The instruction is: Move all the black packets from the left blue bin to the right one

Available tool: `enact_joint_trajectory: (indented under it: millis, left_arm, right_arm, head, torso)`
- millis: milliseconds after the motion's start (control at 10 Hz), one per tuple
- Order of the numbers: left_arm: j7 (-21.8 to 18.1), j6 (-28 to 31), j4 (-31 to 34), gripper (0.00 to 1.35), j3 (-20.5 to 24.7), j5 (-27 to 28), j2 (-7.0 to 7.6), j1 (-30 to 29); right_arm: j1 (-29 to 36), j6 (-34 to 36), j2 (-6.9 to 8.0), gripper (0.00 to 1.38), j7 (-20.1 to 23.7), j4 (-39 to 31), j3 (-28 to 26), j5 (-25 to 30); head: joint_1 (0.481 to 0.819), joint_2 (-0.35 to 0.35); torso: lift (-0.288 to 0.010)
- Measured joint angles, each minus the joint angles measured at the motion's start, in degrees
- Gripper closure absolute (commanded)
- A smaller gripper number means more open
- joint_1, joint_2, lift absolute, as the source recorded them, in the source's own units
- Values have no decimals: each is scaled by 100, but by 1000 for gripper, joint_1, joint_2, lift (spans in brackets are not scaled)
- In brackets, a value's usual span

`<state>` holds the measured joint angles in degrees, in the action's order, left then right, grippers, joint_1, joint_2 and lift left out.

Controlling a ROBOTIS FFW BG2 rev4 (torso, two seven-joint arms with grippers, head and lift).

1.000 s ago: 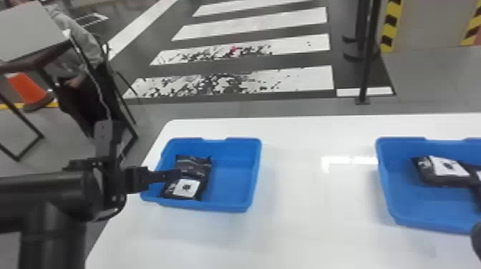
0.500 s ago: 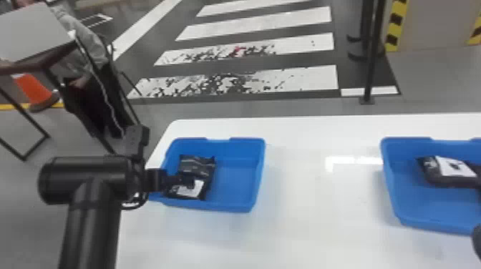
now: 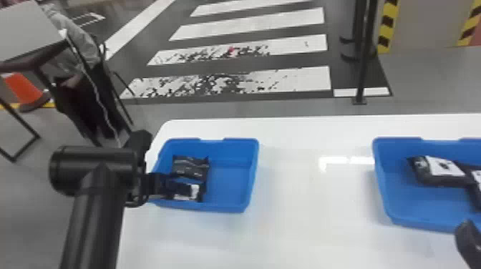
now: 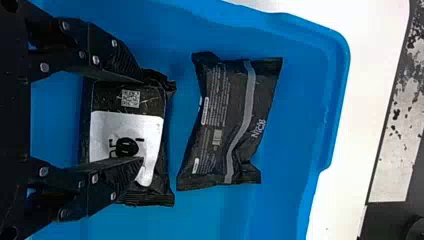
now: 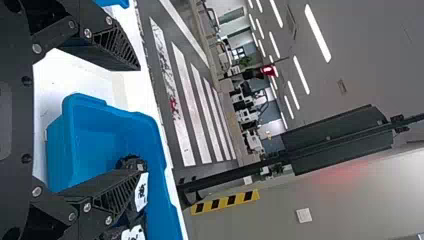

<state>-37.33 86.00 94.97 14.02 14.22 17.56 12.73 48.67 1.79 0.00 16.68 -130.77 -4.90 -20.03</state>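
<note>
Here, the left hand (image 3: 171, 185) gapes over a crinkled packet (image 4: 107, 132).

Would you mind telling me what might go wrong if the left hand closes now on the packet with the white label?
The left hand is open with one finger lying across the labelled packet, so it may pinch off-centre and slip. The plain dark packet lies close alongside and could get nudged.

Head view: high, facing forward-down. Left wrist view: close above the shared 7 o'clock blue bin (image 3: 229, 186). Right: roomward, sharing the crosswalk (image 3: 250, 23).
</note>
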Motion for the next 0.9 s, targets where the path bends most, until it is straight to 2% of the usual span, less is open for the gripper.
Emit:
enact_joint_trajectory:
  millis: [400,600,900]
  left_arm:
    - [-256,-575,188,1202,175,73,-8,-89]
    - [-285,-749,1034,1202,412,-363,-47,-483]
    - [-283,-1179,2277,1202,591,-1494,-262,-1097]
  right_arm:
    - [12,32,0,317,11,20,11,-84]
    - [4,35,0,317,26,9,11,-95]
    - [-143,212,0,329,267,-47,46,-213]
  head:
    - [695,309]
    - [695,290]
    - [695,225]
  torso:
    - [-140]
    - [-140]
    - [-140]
